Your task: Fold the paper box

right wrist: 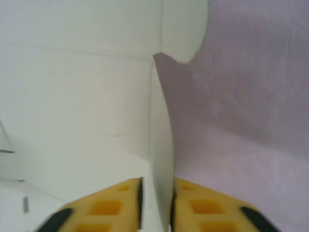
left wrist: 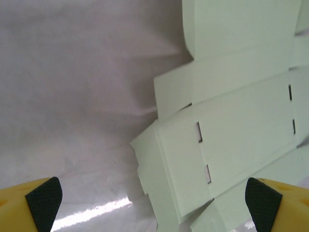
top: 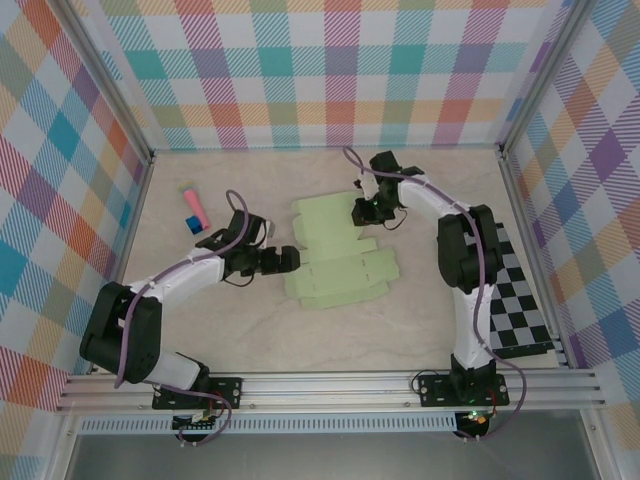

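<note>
The paper box (top: 340, 255) lies as a flat pale-green tabbed sheet mid-table. My left gripper (top: 295, 260) sits low at its left edge, open wide. In the left wrist view the sheet (left wrist: 241, 111) spreads ahead and to the right, with its near corner between the spread fingers of the left gripper (left wrist: 153, 199), which touch nothing. My right gripper (top: 365, 212) is at the sheet's far right part. In the right wrist view a raised flap (right wrist: 161, 135) of the sheet (right wrist: 72, 96) stands between the right gripper's (right wrist: 157, 193) jaws. They are a little apart, with a thin gap by the left pad.
A small pink-and-blue stick (top: 193, 208) lies at the far left of the table. A black-and-white checkered board (top: 520, 300) lies along the right side. Plaid walls enclose the table on three sides, and a metal rail (top: 330, 385) runs along the near edge.
</note>
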Robot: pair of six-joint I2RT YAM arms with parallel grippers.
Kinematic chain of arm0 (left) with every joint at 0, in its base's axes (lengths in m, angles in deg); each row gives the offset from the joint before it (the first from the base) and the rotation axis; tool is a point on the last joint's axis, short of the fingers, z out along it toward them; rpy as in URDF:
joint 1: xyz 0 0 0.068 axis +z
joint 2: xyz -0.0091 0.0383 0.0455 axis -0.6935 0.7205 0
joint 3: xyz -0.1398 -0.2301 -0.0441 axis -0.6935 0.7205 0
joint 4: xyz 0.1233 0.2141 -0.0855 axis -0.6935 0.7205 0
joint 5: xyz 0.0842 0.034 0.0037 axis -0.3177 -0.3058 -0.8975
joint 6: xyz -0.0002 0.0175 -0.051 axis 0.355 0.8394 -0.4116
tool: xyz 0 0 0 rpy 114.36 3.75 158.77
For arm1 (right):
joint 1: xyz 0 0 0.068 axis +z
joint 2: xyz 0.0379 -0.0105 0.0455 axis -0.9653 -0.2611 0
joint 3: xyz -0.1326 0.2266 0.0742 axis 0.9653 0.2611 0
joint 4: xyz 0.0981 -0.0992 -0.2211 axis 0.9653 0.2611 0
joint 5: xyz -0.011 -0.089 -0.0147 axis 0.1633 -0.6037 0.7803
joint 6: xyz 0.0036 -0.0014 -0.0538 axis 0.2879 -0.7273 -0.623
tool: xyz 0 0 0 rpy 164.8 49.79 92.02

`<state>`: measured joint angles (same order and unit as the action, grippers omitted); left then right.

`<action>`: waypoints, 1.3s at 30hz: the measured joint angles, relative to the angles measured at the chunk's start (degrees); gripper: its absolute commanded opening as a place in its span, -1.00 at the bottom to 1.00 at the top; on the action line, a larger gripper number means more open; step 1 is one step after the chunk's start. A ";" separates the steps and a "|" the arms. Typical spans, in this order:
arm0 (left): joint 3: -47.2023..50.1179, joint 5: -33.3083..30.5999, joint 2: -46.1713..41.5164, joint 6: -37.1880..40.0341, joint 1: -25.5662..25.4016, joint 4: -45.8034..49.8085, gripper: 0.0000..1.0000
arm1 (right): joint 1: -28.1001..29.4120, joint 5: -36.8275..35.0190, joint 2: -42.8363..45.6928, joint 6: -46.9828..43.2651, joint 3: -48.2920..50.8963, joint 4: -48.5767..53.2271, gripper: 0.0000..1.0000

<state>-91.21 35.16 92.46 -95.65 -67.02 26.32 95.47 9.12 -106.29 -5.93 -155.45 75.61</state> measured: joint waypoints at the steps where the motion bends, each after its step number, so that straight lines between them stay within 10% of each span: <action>1: 0.48 0.37 -0.04 -0.09 0.00 0.02 1.00 | 0.00 -0.07 -0.28 -0.24 0.28 -0.61 -0.22; 5: 1.57 0.87 -0.94 -0.70 0.00 -0.04 1.00 | -0.33 -0.61 2.16 1.53 4.00 -3.74 0.02; 10: 2.80 1.81 -1.29 -2.93 0.00 -1.49 0.90 | -0.55 -2.78 13.79 4.66 13.49 -6.14 0.89; 22: 4.22 6.43 -0.33 -3.45 0.02 -3.37 0.65 | 2.10 -0.57 35.50 3.48 33.70 -4.98 0.75; 33: 4.68 7.89 5.22 -5.01 1.57 -5.11 0.22 | 10.56 9.18 43.17 -37.13 39.58 -15.10 0.51; 39: 3.39 10.34 9.25 -4.42 1.95 -5.62 -0.38 | 15.85 15.69 37.88 -50.99 35.87 -7.67 0.58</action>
<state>-87.82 45.50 101.71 -100.06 -65.07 20.70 111.31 24.82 -68.42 -56.93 -119.58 67.93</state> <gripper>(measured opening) 0.387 0.770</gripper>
